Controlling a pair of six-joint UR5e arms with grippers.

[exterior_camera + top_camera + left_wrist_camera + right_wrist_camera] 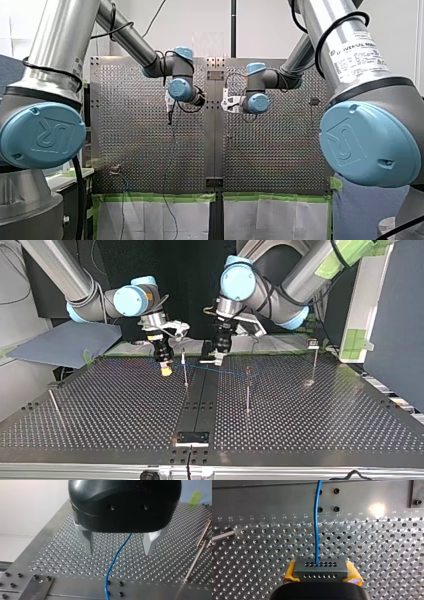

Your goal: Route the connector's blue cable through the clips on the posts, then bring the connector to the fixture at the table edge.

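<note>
1. Perforated metal counter (pixel 310 415) spreads under both arms, with thin posts standing on it.
2. My right claw (pixel 321 575) is clamped on the grey connector (pixel 321 567), with yellow pads (pixel 290 571) pressing either side.
3. The blue cable (pixel 317 530) leaves the connector's holed face and runs ahead over the counter.
4. My left claw (pixel 118 552) hangs wide and holds nothing. The cable passes between its metal fingers (pixel 87 542), apparently touching neither.
5. In the top view the cable stretches past the near post (pixel 184 369) toward the middle post (pixel 247 392). I cannot tell whether any clip holds it.
6. Routing looks to be the step in hand. Next, the left claw likely must pinch the cable and guide it into a clip. The fixture (pixel 192 438) sits at the counter edge, well apart from the connector.
</note>
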